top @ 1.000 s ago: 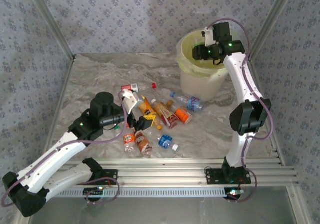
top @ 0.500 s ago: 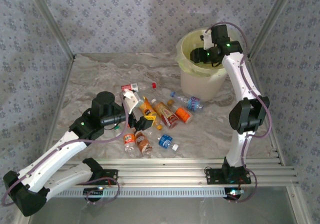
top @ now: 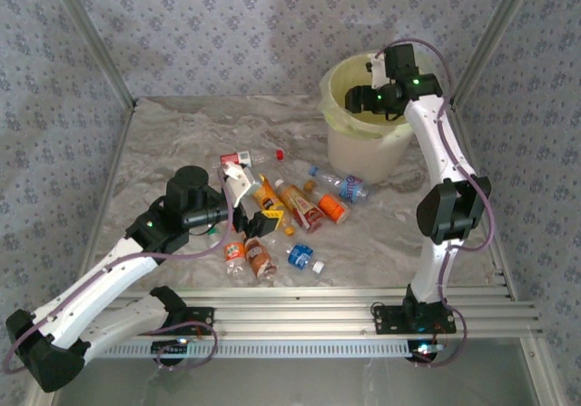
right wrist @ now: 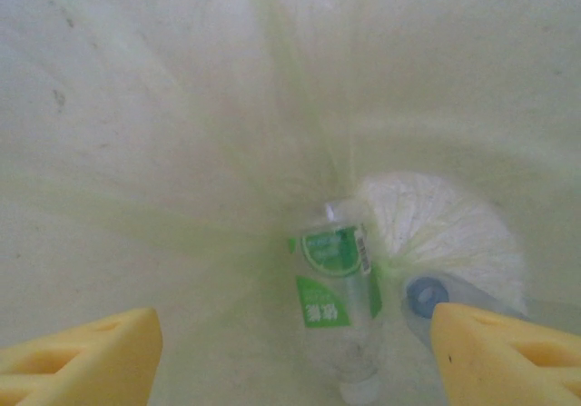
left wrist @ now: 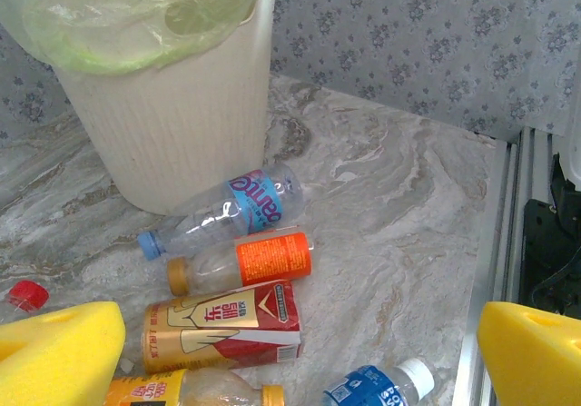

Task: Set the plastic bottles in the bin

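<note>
Yellow-padded right claw (top: 370, 99) spread above the bin (top: 363, 156), empty.
My arm (top: 438, 152) arches over the rim; a green-labelled bottle (right wrist: 331, 279) lies inside. My left claw (top: 245, 203) gapes low over bottles (top: 301, 208) on the tabletop (top: 182, 133).

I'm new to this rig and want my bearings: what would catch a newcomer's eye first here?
The large round cream-yellow plastic bin, lined with a yellowish bag, stands far right on the table, the open right gripper above its mouth and a clear green-labelled bottle inside. Mid-table lies a scatter of small clear plastic bottles with coloured labels, the open left gripper beside it.
</note>
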Available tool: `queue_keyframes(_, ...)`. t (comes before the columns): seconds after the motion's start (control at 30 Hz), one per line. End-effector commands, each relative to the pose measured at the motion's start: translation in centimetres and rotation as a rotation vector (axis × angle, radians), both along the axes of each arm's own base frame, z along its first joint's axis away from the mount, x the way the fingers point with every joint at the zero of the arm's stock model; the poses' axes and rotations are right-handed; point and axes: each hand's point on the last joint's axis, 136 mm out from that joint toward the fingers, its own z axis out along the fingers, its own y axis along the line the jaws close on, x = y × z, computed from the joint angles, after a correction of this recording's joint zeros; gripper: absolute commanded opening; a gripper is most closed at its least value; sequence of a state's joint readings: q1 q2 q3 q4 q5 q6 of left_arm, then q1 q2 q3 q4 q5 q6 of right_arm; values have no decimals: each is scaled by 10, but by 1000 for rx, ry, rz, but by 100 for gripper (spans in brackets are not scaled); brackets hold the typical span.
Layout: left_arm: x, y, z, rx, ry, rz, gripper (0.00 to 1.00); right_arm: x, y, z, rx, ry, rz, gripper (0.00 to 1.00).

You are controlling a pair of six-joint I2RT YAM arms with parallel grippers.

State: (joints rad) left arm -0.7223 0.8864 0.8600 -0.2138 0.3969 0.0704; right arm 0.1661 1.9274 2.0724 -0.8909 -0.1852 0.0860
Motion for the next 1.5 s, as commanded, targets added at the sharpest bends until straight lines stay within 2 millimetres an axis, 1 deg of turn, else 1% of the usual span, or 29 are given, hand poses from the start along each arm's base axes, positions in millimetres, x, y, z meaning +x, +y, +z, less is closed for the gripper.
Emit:
queue_keyframes(0.0, -7, -3, 5, -1, -14, -41, 100, -13, -10, 41, -9, -92, -40, 79)
queue_keyframes(0.07, -8, -3, 4, 1, -14, -46, 100, -18, -11, 53, -8, -121, -40, 78)
queue_keyframes(0.2, -9, -3, 5, 0, -11, -53, 100, -32, -11, 71, -14, -164, -41, 76)
queue_keyframes(0.37, -12, -2, 6, 17, -22, -70, 100, -58, -5, 90, -16, -213, -23, 73)
queue_keyframes(0.53, -17, 0, 4, 58, -33, -93, 100, -96, 7, 97, -9, -235, 22, 70)
queue_keyframes(0.63, -22, 2, 4, 82, -34, -117, 100, -124, 21, 92, -8, -229, 69, 69)
queue_keyframes(0.73, -27, 4, 2, 113, -26, -136, 100, -154, 36, 76, -10, -195, 127, 68)
queue_keyframes(0.8, -30, 6, 3, 123, -14, -143, 100, -175, 44, 60, -20, -162, 160, 68)
queue_keyframes(0.83, -32, 7, 4, 124, -9, -147, 100, -183, 48, 55, -20, -155, 175, 68)
queue_keyframes(0.97, -41, 12, 8, 119, 13, -156, 100, -221, 65, 23, -18, -88, 260, 67)
queue_keyframes(1.07, -48, 19, 6, 124, 31, -150, 100, -245, 81, -2, -16, -31, 332, 67)
queue_keyframes(1.1, -51, 21, 5, 128, 37, -149, 100, -251, 85, -11, -19, -11, 351, 68)
queue_keyframes(1.23, -58, 31, 1, 130, 55, -130, 100, -270, 103, -38, -11, 41, 423, 68)
queue_keyframes(1.27, -60, 33, -1, 131, 62, -125, 100, -276, 108, -50, -20, 60, 440, 68)
queue_keyframes(1.3, -62, 34, -2, 130, 68, -124, 100, -280, 113, -56, -25, 71, 459, 68)
queue_keyframes(1.47, -67, 36, -9, 123, 95, -129, 100, -293, 131, -86, -83, 122, 524, 69)
